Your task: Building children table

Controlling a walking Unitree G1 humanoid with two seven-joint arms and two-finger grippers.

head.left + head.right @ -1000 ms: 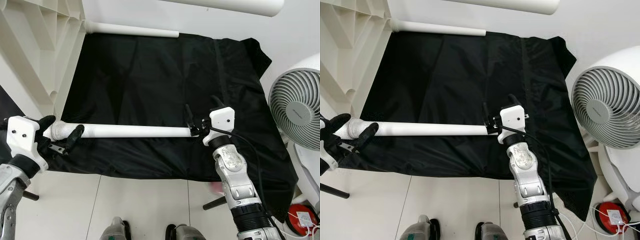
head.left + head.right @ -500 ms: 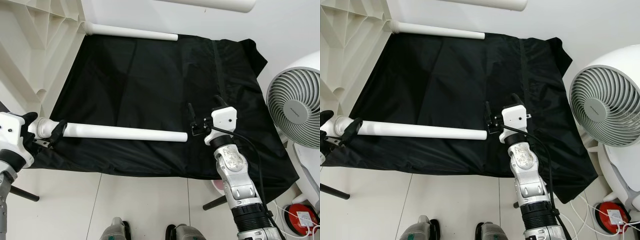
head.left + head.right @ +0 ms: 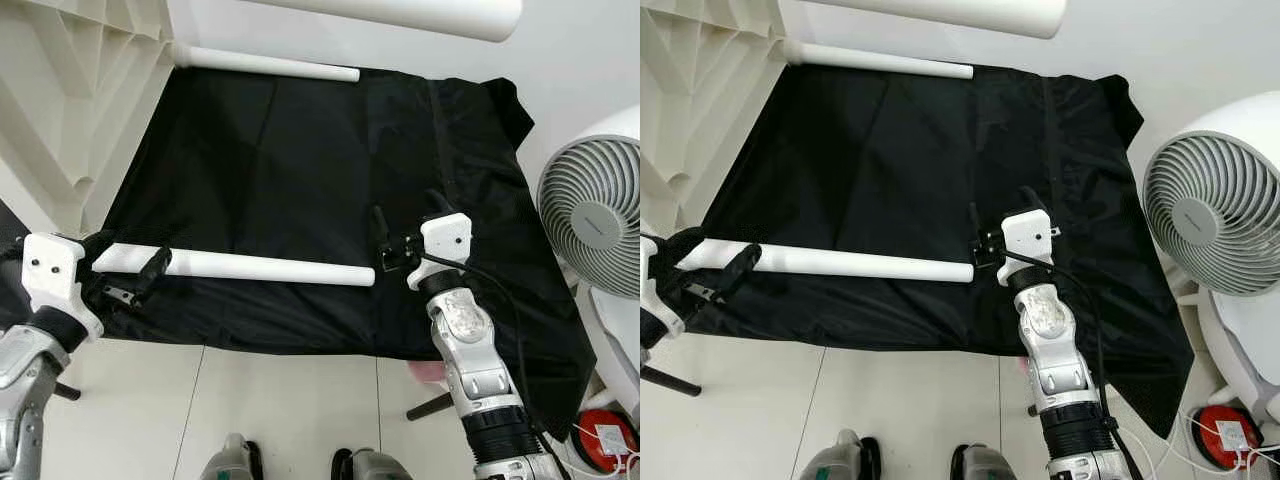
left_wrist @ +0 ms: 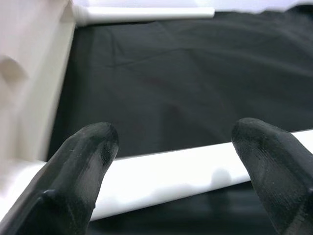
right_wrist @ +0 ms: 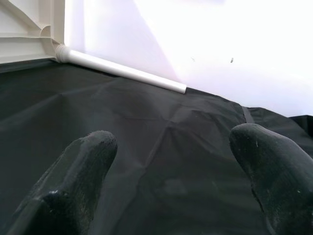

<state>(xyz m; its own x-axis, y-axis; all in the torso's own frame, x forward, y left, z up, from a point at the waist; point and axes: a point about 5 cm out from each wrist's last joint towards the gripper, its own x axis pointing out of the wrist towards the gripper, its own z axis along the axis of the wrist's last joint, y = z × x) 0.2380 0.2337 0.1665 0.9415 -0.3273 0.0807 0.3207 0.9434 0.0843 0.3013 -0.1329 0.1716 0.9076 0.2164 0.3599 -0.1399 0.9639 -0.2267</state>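
One table leg (image 3: 250, 266), still in about the same place.

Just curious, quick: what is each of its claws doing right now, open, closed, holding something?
Left gripper: open, fingers spread along the white table leg, not clamped.
Right gripper: open, holding nothing, beside the leg's free end.
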